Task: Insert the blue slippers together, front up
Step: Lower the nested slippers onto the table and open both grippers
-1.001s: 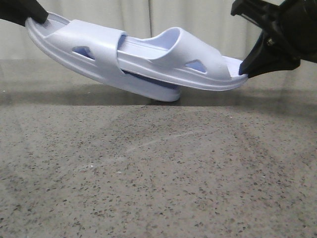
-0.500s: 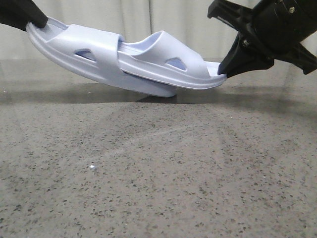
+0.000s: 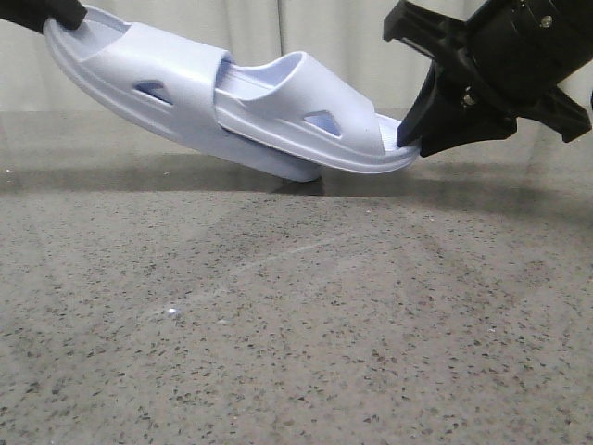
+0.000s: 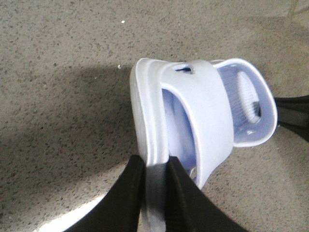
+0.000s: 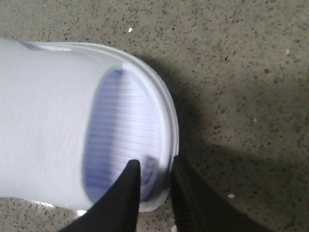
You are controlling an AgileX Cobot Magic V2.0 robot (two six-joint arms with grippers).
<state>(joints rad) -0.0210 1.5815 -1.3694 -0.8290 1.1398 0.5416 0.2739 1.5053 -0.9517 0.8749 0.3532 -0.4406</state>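
Two pale lavender-blue slippers hang above the speckled table in the front view. The left slipper (image 3: 139, 79) is tilted, its raised end at the upper left, its low end touching the table. The right slipper (image 3: 310, 125) is pushed under the left one's strap, nested on its footbed. My left gripper (image 3: 51, 14) is shut on the left slipper's rim; the left wrist view shows the fingers (image 4: 125, 193) pinching that rim (image 4: 152, 145). My right gripper (image 3: 412, 139) is shut on the right slipper's end; the right wrist view shows the fingers (image 5: 128, 193) clamping its rim (image 5: 161, 145).
The grey speckled table (image 3: 296, 324) stretches in front of the slippers. A pale curtain wall (image 3: 324, 37) stands behind. Shadows of the slippers fall on the table under them.
My right gripper has pushed the right slipper further left and deeper under the left slipper's strap. The left slipper's raised end has risen slightly.
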